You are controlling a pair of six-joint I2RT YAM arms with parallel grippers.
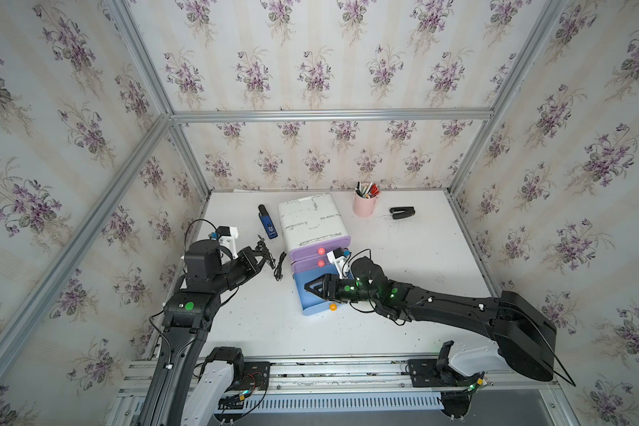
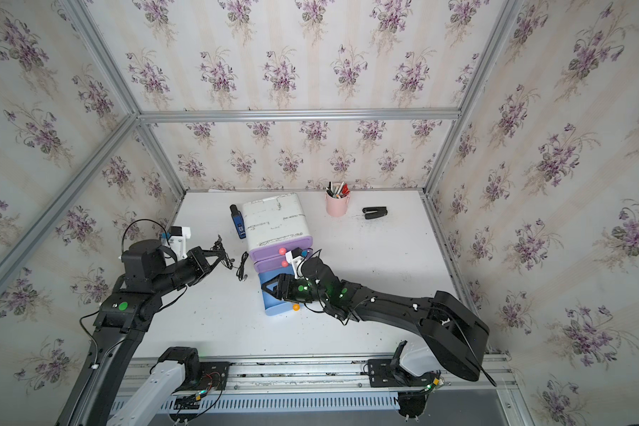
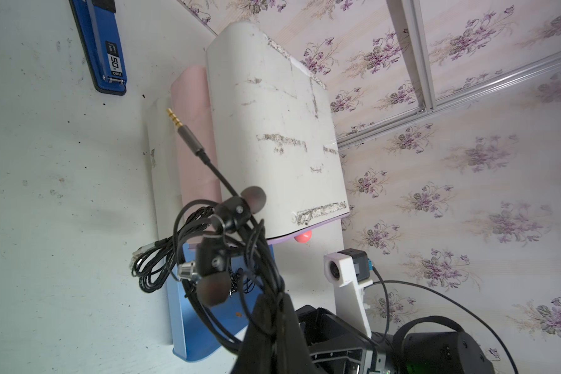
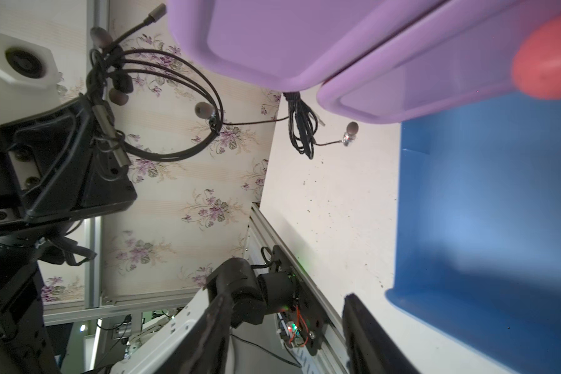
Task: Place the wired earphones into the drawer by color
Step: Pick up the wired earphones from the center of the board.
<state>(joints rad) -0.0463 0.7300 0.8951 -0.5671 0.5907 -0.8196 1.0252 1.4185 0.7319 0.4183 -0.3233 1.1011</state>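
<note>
The left fingers [image 3: 272, 327] clench black earphones [image 3: 230, 223], lifted above the worktop [image 1: 403, 258] left of the cabinet [image 1: 310, 217]. The right fingers [image 4: 370, 330] stand released over the open blue drawer [image 1: 312, 308]. A second black bundle [image 1: 280, 266] lies on the worktop beside it.

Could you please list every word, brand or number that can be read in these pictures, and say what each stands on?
"50": on the black label of the blue stapler, in the left wrist view.
"deli": on the same label, just beside the "50".
Finer print on that label: too small to read.
Both top views: the label is too blurred to read.
</note>
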